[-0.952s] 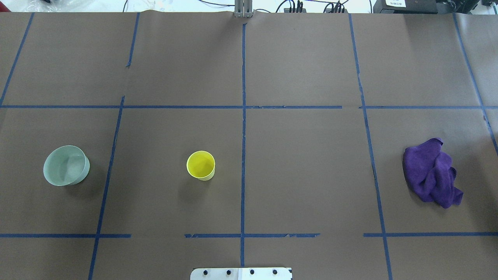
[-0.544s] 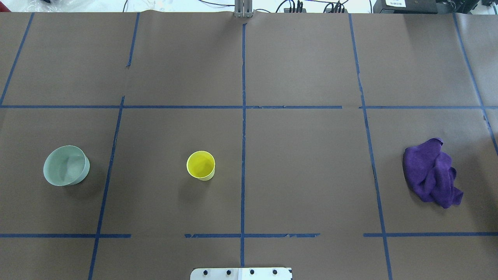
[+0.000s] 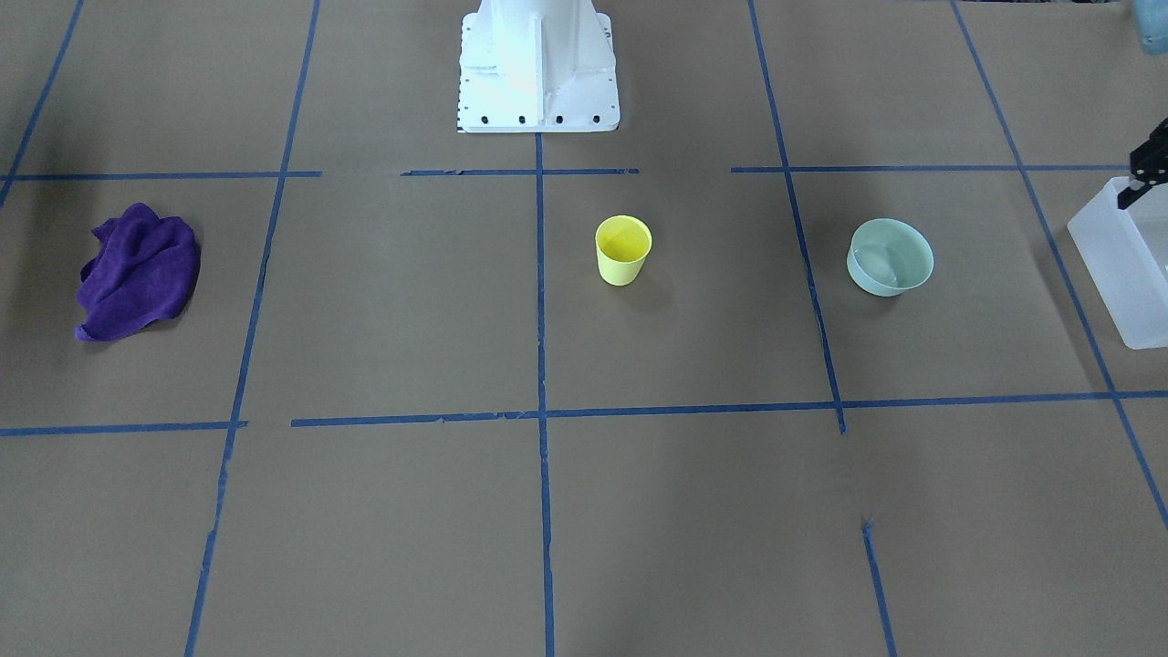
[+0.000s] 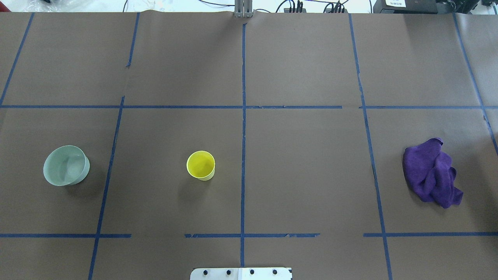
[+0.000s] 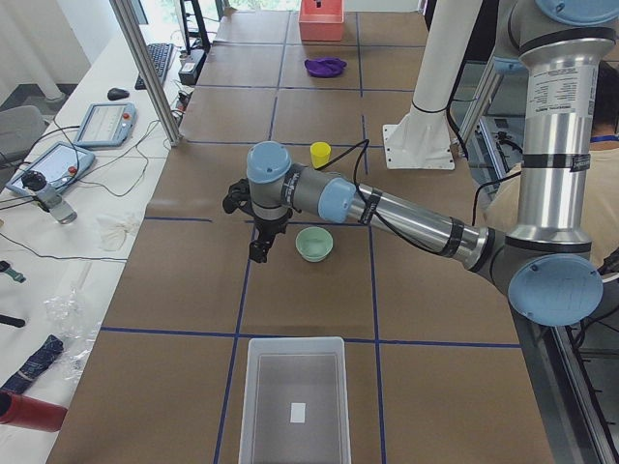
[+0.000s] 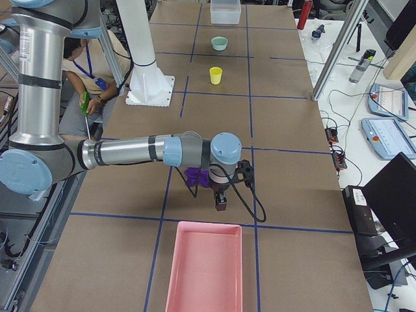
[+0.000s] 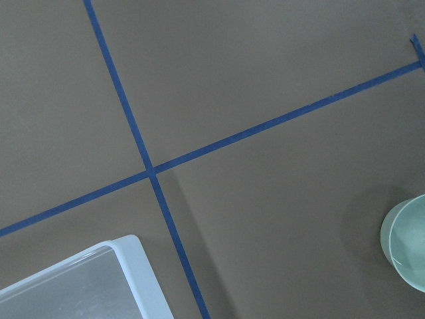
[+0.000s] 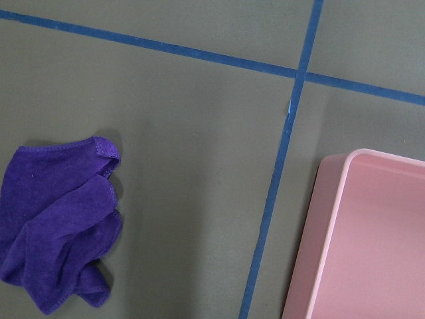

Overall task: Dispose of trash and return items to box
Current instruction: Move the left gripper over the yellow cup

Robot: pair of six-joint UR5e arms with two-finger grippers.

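The yellow cup (image 4: 200, 165) stands upright near the table's middle and also shows in the front view (image 3: 623, 251). The mint-green bowl (image 4: 66, 165) stands to its left, also in the front view (image 3: 890, 257) and at the right edge of the left wrist view (image 7: 408, 246). The frosted-white box (image 5: 247, 406) stands at the table's left end, empty, with its rim in the left wrist view (image 7: 139, 266). My left gripper (image 5: 258, 255) hangs above the table beside the bowl. My right gripper (image 6: 221, 201) hangs beside the purple cloth. I cannot tell whether either is open or shut.
A crumpled purple cloth (image 4: 430, 173) lies at the right, also in the right wrist view (image 8: 56, 232). A pink tray (image 6: 205, 270) stands at the table's right end. The robot's white base (image 3: 537, 64) is at the near edge. Blue tape lines cross the brown paper.
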